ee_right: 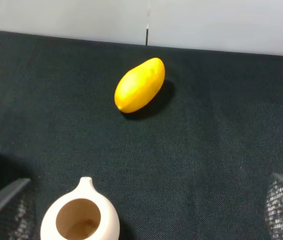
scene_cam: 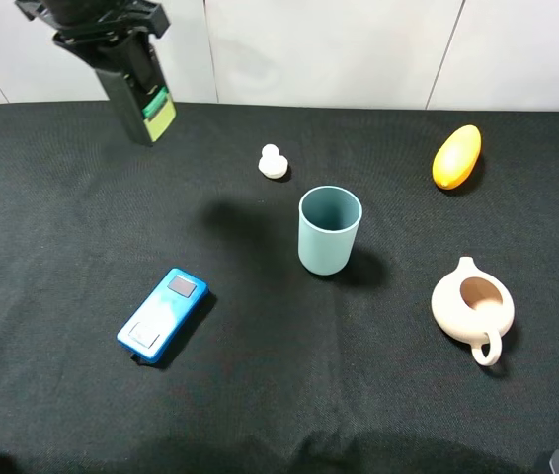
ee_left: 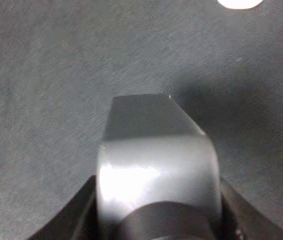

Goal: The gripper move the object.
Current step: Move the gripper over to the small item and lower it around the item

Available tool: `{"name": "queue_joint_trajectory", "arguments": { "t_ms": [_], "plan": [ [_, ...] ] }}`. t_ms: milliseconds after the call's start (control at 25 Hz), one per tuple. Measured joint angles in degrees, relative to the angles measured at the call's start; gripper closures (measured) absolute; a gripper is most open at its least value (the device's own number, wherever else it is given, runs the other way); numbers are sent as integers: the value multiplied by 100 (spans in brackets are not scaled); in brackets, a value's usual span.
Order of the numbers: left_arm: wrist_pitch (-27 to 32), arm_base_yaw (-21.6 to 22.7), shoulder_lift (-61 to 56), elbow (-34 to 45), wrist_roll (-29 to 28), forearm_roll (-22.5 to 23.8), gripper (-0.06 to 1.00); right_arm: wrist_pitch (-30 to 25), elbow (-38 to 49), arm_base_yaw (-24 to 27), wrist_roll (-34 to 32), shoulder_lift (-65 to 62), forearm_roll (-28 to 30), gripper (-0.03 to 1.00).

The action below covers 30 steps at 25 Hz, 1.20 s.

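My left gripper (scene_cam: 110, 41) hangs high over the far left corner of the black table, shut on the object (scene_cam: 141, 104), a small black bottle with a green-and-yellow label. The bottle is lifted clear of the cloth and tilts. In the left wrist view the bottle (ee_left: 156, 160) fills the lower middle, with a dark finger (ee_left: 74, 217) on each side of it. In the right wrist view my right gripper (ee_right: 151, 180) is open, its fingertips (ee_right: 6, 197) wide apart over the cloth near the beige pitcher. It holds nothing.
A teal cup (scene_cam: 329, 229) stands mid-table. A blue flat device (scene_cam: 162, 314) lies front left. A small white piece (scene_cam: 274, 162) sits behind the cup. A yellow mango (scene_cam: 456, 156) lies far right, and a beige pitcher (scene_cam: 472, 308) near right.
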<state>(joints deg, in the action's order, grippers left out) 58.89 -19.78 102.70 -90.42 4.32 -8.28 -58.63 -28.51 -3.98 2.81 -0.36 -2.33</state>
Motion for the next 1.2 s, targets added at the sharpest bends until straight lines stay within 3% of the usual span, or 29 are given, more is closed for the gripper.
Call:
{"name": "queue_joint_trajectory", "arguments": {
  "t_ms": [640,1200],
  "plan": [
    [-313,-1231,1035,-1205,-204,-12,46,0,0,0,0,0,0,27],
    [-987,-1806,1921,-1836,-577,136,46,0,0,0,0,0,0,27]
  ]
}}
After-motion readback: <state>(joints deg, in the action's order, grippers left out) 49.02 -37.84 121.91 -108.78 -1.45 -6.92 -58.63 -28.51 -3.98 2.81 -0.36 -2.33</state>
